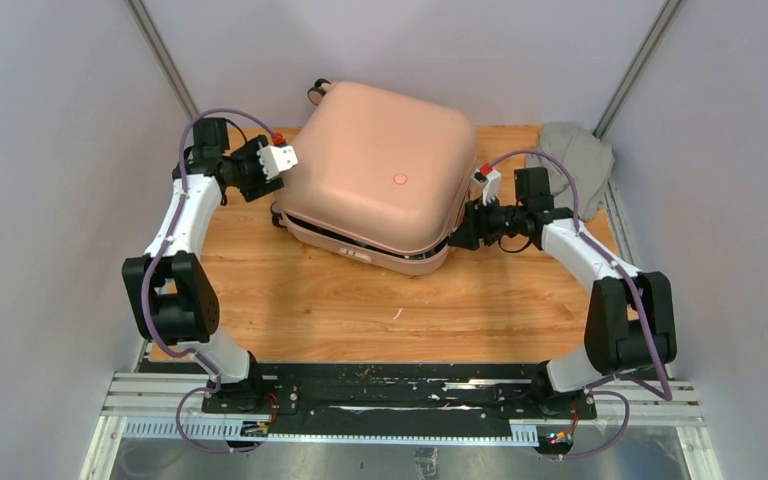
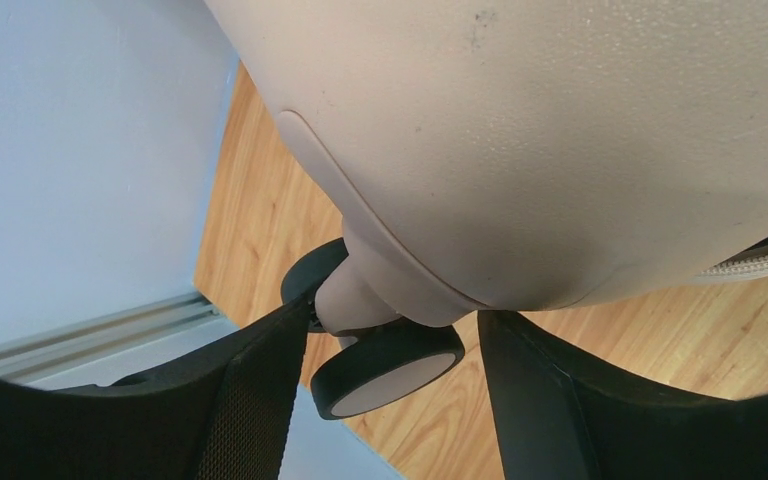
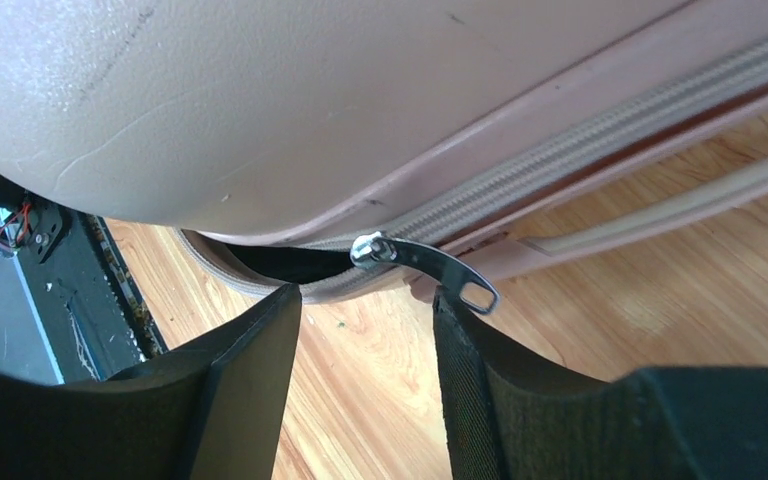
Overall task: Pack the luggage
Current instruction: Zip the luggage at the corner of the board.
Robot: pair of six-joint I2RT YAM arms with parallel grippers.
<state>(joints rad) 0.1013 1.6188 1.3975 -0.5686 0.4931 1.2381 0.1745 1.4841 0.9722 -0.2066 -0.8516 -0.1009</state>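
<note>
The luggage, a pale pink hard-shell case with a round emblem, lies flat on the wooden table with its lid lowered. My left gripper is at its near left corner. In the left wrist view the left gripper stands open, its fingers straddling a black caster wheel under the shell. My right gripper is at the case's right corner. There the right gripper is open just below the zipper, and the metal zipper pull rests over one fingertip. A dark gap shows beside the slider.
A grey cloth bundle lies at the back right corner of the table. Another caster wheel sticks out behind the case. Pale walls close in on both sides, and a black rail runs along the near edge.
</note>
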